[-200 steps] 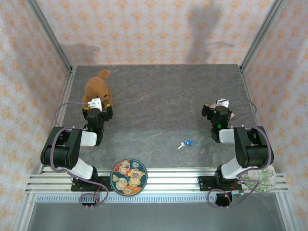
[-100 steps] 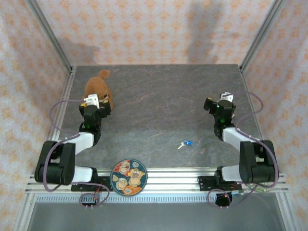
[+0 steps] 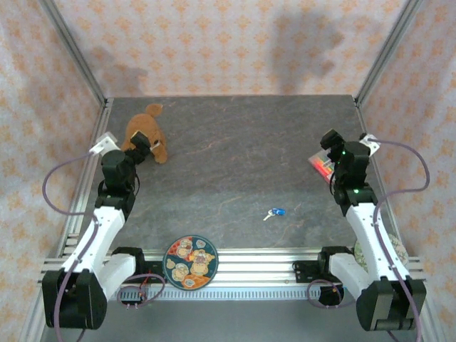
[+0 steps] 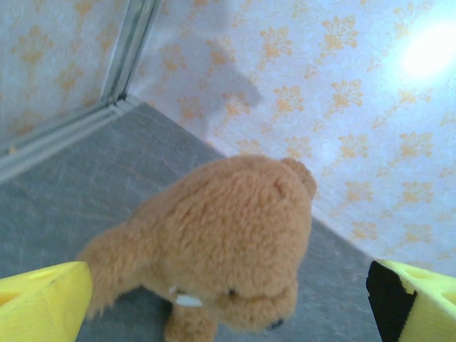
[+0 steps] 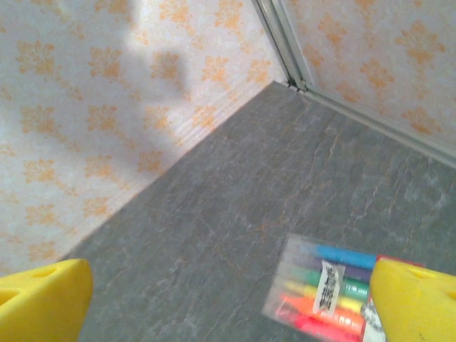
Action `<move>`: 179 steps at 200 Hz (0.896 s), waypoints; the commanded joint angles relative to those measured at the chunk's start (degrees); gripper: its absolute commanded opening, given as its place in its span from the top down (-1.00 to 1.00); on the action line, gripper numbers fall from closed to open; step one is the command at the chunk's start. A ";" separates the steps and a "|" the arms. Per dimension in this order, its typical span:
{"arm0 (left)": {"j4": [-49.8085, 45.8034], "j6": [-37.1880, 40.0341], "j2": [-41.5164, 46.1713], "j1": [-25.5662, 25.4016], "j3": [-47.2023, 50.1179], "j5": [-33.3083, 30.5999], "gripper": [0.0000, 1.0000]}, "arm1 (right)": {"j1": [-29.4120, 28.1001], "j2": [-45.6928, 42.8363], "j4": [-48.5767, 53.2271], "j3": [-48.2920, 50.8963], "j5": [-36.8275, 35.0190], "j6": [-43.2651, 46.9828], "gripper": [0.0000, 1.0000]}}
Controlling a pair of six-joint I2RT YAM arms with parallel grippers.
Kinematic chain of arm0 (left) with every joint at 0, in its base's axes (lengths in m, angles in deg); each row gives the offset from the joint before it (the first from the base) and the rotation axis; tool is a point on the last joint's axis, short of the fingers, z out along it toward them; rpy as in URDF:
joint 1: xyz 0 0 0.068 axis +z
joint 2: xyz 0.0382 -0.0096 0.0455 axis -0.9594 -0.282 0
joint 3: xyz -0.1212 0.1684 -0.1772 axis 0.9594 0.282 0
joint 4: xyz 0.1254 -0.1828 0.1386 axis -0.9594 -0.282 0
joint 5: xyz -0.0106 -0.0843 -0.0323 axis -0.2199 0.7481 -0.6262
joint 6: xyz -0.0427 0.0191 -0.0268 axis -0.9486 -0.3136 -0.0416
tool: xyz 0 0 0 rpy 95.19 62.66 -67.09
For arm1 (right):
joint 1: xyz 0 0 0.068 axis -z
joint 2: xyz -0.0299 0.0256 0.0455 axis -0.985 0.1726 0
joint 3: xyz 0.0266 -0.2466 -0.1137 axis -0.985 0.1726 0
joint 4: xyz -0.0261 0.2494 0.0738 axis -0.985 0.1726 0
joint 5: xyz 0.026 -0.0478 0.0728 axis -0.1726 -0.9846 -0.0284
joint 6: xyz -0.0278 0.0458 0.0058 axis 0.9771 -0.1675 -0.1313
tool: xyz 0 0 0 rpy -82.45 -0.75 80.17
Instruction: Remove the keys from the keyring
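Left gripper [image 3: 142, 145], right gripper [image 3: 329, 140] extended, keys [image 3: 273, 213] unmoved

Bright, even light — soft shadows on back wall [image 3: 214, 50]; glare patch top-right, left wrist view — wrist pictures slightly blurred.

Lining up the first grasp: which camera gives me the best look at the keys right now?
The top external view: the keys lie tiny but unobstructed on the table. The left wrist camera faces the plush toy instead; the right wrist camera faces the marker pack.
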 commanded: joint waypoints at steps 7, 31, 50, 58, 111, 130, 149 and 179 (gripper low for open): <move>-9.07 -9.43 3.89 0.20 -2.98 12.09 -0.98 | -0.05 0.43 16.91 -5.02 7.41 -4.31 -0.91; -17.07 -8.58 3.55 -0.60 -6.33 22.99 -0.61 | -0.10 4.04 26.54 -8.72 14.99 -1.47 -0.55; -23.52 -7.25 3.49 -2.82 -7.40 26.14 -0.45 | -0.43 6.99 32.76 -9.64 18.50 -1.19 -0.36; -24.65 -7.05 3.60 -4.26 -7.16 27.30 -0.44 | -1.09 7.71 34.17 -9.49 19.97 -0.76 -0.26; -25.11 -6.51 1.66 -18.28 -4.53 26.55 -0.43 | -10.41 11.71 40.03 -6.54 17.06 -1.40 -0.02; -21.98 -8.24 0.56 -22.79 -1.47 26.23 -0.42 | -14.07 13.36 40.23 -4.83 16.20 -2.16 0.00; -20.01 -9.36 -0.37 -26.71 0.79 24.87 -0.42 | -17.47 14.81 38.63 -2.65 15.84 -3.64 -0.03; -21.08 -9.14 -1.75 -30.00 1.17 23.12 -0.42 | -22.37 18.37 33.87 0.29 17.10 -6.45 -0.07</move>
